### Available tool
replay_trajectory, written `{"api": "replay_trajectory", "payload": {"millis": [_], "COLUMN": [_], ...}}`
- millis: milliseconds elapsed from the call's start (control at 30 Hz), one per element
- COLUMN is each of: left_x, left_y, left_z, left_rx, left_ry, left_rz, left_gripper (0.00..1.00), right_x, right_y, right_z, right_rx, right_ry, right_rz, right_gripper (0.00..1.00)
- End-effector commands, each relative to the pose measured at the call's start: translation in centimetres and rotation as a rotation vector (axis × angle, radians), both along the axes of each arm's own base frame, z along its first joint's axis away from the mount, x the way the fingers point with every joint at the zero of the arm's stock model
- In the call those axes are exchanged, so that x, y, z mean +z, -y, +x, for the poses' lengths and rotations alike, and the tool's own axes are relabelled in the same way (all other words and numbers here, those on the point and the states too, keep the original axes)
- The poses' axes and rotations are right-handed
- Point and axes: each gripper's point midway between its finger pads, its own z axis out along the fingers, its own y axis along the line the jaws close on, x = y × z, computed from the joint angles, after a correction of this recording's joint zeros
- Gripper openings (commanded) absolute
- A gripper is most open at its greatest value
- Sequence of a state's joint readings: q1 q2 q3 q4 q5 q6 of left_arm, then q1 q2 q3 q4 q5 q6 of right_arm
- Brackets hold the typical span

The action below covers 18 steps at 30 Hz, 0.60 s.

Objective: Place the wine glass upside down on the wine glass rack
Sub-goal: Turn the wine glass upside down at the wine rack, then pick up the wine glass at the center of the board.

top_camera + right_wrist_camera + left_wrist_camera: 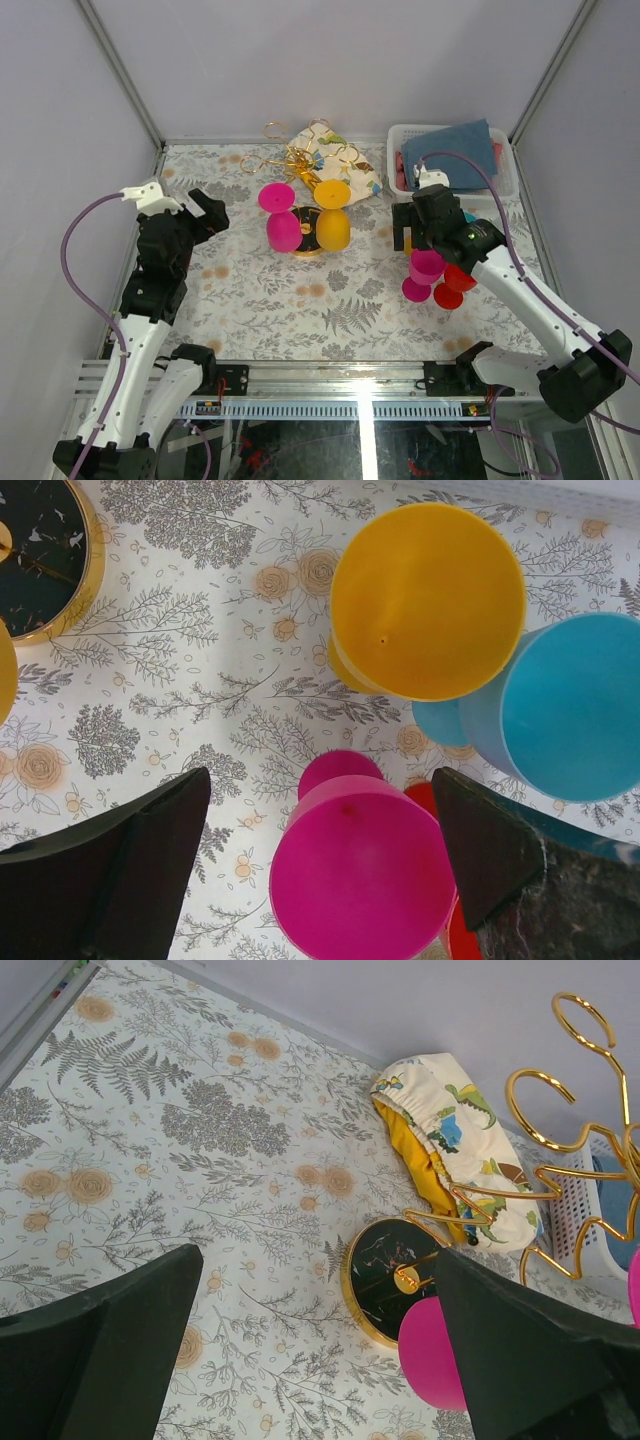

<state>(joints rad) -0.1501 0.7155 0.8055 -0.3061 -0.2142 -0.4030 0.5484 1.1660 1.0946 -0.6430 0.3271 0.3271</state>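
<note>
While right tool (320,780) hangs over pink wine glass (355,880), left tool (318,1252) raised near rack (375,1260), both spread wide

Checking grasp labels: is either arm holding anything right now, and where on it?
Nothing is held. The left gripper is open with nothing between its fingers; the right gripper is open above the pink glass, fingers clear of it.

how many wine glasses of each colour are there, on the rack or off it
magenta glasses: 2
yellow glasses: 2
blue glass: 1
red glass: 1
total: 6
</note>
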Motion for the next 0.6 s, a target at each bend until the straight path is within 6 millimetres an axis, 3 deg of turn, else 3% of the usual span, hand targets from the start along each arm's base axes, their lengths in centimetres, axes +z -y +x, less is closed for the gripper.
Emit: {"api": "replay_trajectory", "payload": {"millis": [0, 233, 567], "left_x": [-0.1, -0.2, -0.4], "left_y": [0.7, 1.0, 1.4], "left_z": [-0.1, 0.0, 0.0], "left_rx": [-0.049, -0.067, -0.087], "left_ry": [0.008, 0.007, 0.005], "left_rz": [0.022, 0.022, 0.015], "left_gripper": [1.00, 1.00, 1.00], "right_x": [-0.3, -2.0, -4.3], "right_y": [0.4, 1.9, 1.6], "right_z": [0.1, -0.2, -2.4], "right_rx": [-0.001, -0.041, -0.037], "right_ry": [-0.010, -0.055, -0.149], "right_rz": [-0.010, -0.050, 0.030], "right_gripper": [0.99, 0.99, 0.99]}}
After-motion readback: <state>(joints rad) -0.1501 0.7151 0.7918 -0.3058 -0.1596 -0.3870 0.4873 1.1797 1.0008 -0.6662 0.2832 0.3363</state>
